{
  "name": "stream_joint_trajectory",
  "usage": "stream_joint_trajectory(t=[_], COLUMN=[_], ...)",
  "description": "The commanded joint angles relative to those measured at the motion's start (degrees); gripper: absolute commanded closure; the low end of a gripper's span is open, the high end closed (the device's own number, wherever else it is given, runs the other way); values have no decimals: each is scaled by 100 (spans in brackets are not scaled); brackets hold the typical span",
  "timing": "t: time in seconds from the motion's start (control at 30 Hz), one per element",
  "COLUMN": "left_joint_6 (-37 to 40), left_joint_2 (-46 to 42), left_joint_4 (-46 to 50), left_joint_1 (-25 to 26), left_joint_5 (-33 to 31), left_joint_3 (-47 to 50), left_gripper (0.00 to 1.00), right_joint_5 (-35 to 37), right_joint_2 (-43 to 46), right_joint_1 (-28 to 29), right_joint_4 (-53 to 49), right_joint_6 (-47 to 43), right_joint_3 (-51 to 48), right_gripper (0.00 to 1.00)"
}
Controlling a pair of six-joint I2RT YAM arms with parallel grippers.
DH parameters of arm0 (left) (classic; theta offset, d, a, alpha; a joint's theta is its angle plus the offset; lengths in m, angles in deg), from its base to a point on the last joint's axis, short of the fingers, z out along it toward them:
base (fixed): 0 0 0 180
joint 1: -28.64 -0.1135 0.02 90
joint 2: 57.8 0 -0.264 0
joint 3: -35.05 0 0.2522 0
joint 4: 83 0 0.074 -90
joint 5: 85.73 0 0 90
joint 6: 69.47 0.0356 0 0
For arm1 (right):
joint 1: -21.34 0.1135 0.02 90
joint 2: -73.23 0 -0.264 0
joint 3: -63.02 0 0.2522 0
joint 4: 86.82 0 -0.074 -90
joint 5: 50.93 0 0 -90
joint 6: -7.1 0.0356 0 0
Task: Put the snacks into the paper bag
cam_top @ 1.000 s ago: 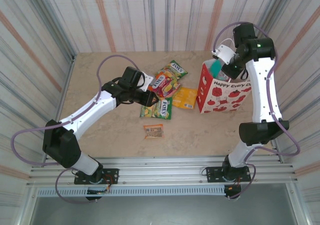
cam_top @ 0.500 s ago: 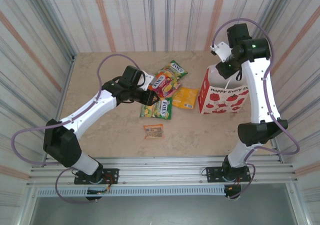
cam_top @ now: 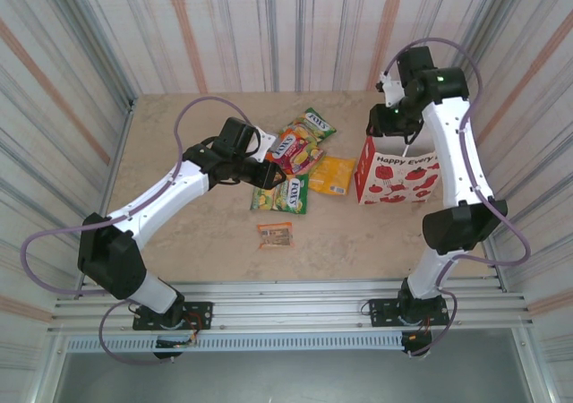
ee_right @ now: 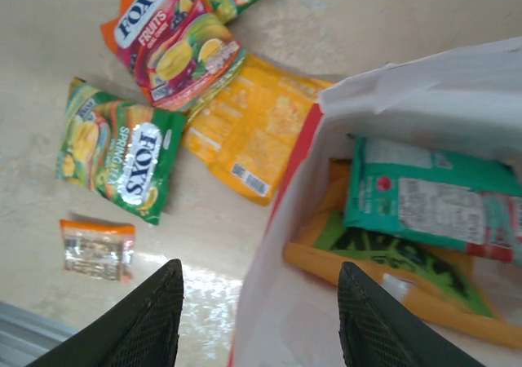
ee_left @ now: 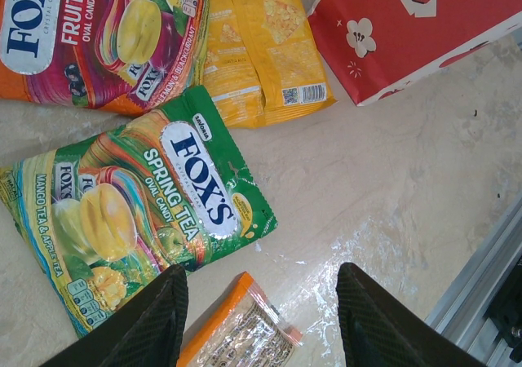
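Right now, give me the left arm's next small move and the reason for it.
Probably lower the left gripper onto the green Fox's Spring Tea packet and close. Its fingers stand open and empty over that packet's near edge, and the packet lies flat on the table, outside the paper bag. The right gripper, also open, hangs over the bag's mouth.

This is a robot test cell in a lab rather than a home or shop. A white left arm [cam_top: 166, 197] and right arm [cam_top: 461, 166] are bolted to aluminium rails [cam_top: 286, 306] at 6 o'clock in the overhead view, with purple cables [cam_top: 195, 103] looping off them. Striped panels [cam_top: 269, 27] at 9, 12 and 3 o'clock wall in a beige stone-look tabletop [cam_top: 197, 233].
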Motion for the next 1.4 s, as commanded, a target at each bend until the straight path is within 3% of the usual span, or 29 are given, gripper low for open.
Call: stream_joint_trajectory(t=[0.0,0.17,0.43,0.63,0.73,0.87,1.0,1.2,1.37], left_joint_6=[23,23,40,10,-76,-456,-1084,-1521,-1455], left_joint_2=[-89,-115,-80,-45,-5,102,186,246,633], left_joint_4=[72,56,33,9,-2,98,89,-274,-399], left_joint_1=[-24,-25,-30,-31,-40,-196,-566,-1038,-1250], left_joint_5=[88,103,119,189,219,310,578,789,818], left_joint_3=[13,84,86,111,146,185,405,1009,1011], left_gripper=[48,48,48,48,48,47,48,47,46], right_joint_5=[-378,-265,-475,-632,-528,-244,80,676,1008], right_joint_2=[100,129,268,557,665,688,837,1173,1424], right_joint_1=[115,219,507,745,797,845,957,1320,1772], right_joint_4=[385,552,1040,1515,1556,1323,1165,1012,1093], right_joint_6=[550,713,939,1195,1241,1270,1275,1309,1345], right_joint_3=[-345,-763,-1083,-1269,-1500,-1509,-1363,-726,-638], right_gripper=[49,55,93,98,94,65,51,46,45])
